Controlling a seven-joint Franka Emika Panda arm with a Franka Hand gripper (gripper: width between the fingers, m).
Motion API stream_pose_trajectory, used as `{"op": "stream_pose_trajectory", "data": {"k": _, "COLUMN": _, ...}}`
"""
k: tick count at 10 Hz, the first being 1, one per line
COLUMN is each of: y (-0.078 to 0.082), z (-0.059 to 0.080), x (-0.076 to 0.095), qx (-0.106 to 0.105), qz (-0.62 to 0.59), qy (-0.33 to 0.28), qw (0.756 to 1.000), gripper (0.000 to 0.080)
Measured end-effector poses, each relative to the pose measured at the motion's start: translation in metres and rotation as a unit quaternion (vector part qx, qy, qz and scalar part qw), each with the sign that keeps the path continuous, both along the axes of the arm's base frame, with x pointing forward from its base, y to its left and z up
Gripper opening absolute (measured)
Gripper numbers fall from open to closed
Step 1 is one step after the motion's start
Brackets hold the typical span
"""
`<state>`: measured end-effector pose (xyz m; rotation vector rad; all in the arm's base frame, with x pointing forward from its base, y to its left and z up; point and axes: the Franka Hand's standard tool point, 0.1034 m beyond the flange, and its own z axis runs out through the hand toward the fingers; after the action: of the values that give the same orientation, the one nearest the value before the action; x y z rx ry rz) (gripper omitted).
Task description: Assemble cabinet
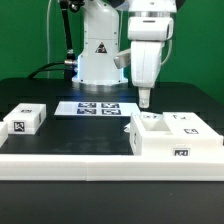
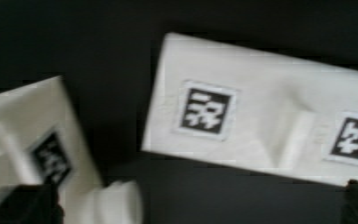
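The cabinet body point(image 1: 176, 137) is a large white box with black-and-white tags, lying at the exterior view's right near the front. My gripper point(image 1: 147, 99) hangs just above its far-left corner, apart from it. In the wrist view a white tagged surface point(image 2: 247, 110) with two tags fills the middle, and a second white tagged part point(image 2: 34, 140) lies beside it. The gripper point(image 2: 190, 205) is open and empty, its dark fingertips point(image 2: 25, 205) far apart. A small white tagged panel piece point(image 1: 25, 120) lies at the exterior view's left.
The marker board point(image 1: 100, 108) lies flat behind the gripper, in front of the white robot base point(image 1: 98, 55). A white rim point(image 1: 70, 162) runs along the front of the black table.
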<state>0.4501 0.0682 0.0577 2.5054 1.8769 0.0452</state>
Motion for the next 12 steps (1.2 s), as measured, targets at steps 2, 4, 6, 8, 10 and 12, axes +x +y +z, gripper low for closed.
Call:
{"op": "stream_pose_trajectory", "data": {"k": 2, "y": -0.002, "z": -0.009, "x": -0.015, "qx": 0.002, "qz": -0.01, "qy": 0.007, "qw": 1.0, "gripper": 0.0798}}
{"op": "stream_pose_trajectory", "data": {"k": 4, "y": -0.002, "z": -0.008, "x": -0.014, "qx": 0.002, "qz": -0.01, "qy": 0.007, "qw": 1.0, "gripper": 0.0798}}
{"op": "stream_pose_trajectory", "data": {"k": 6, "y": -0.001, "z": -0.011, "x": -0.016, "qx": 0.006, "qz": -0.021, "qy": 0.005, "qw": 1.0, "gripper": 0.0798}}
{"op": "stream_pose_trajectory", "data": {"k": 8, "y": 0.003, "z": -0.02, "x": -0.026, "qx": 0.017, "qz": -0.025, "qy": 0.0, "qw": 1.0, "gripper": 0.0798}}
{"op": "stream_pose_trajectory", "data": {"k": 10, "y": 0.008, "z": -0.024, "x": -0.029, "qx": 0.018, "qz": -0.038, "qy": 0.005, "qw": 0.999, "gripper": 0.0798}}
{"op": "stream_pose_trajectory", "data": {"k": 12, "y": 0.01, "z": -0.031, "x": -0.031, "qx": 0.023, "qz": -0.037, "qy": 0.005, "qw": 0.999, "gripper": 0.0798}}
